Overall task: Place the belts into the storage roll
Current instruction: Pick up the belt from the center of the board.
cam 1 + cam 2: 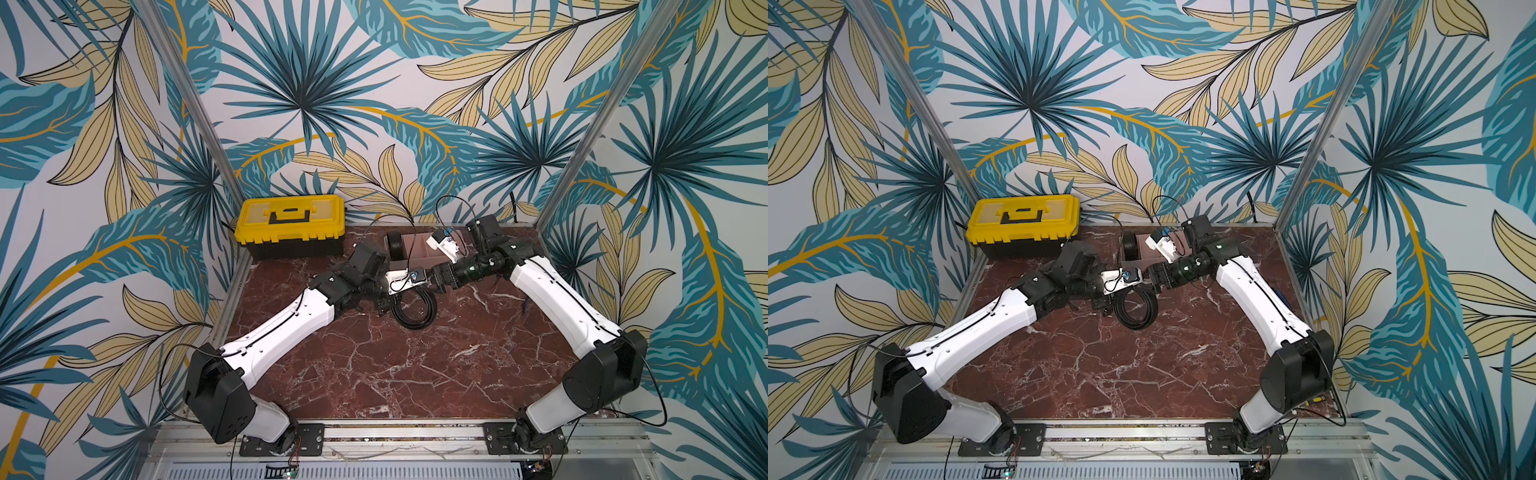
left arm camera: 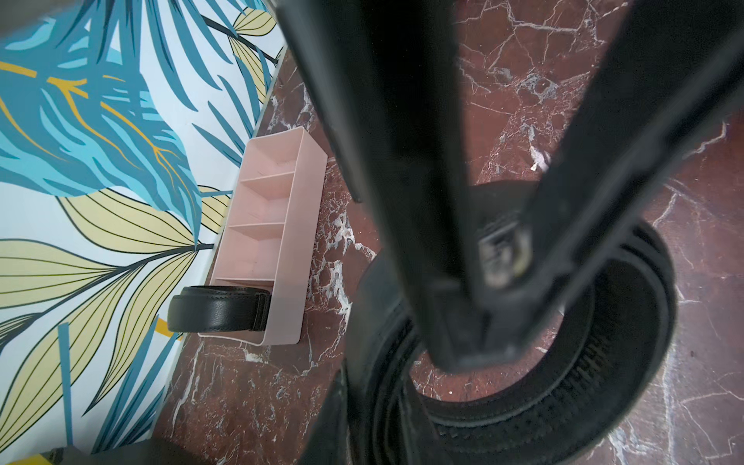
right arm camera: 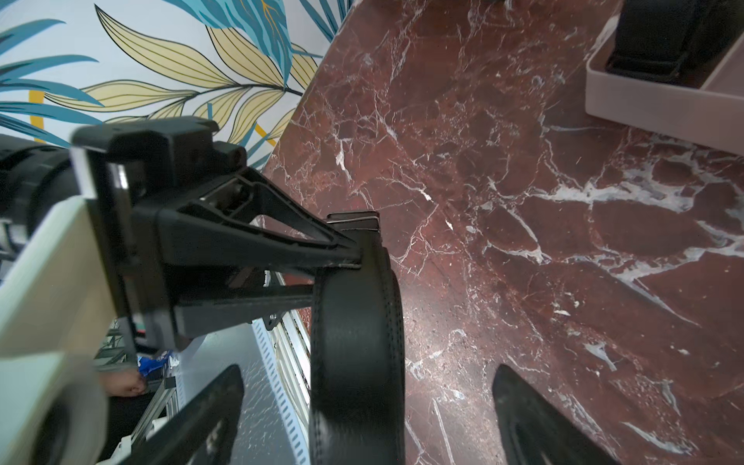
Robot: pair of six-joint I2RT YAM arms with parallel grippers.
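Over marble [image 1: 415,374], left arm [image 1: 282,328] bends down, pincer [image 2: 483,346] seemingly clamping belt [image 1: 413,325].

Toolbox [image 1: 291,224] stands left of storage roll [image 2: 300,241] holding belt [image 2: 217,308].

Top views high at front, looking down over whole table [image 1: 395,365], wrist views close, both showing loose belt [image 2: 632,322]

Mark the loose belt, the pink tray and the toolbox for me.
loose belt [image 2: 543,418]: left wrist view, ribbed inner face of loop.
pink tray [image 2: 300,241]: left wrist view, outer wall.
toolbox [image 1: 328,212]: a top view, yellow lid.
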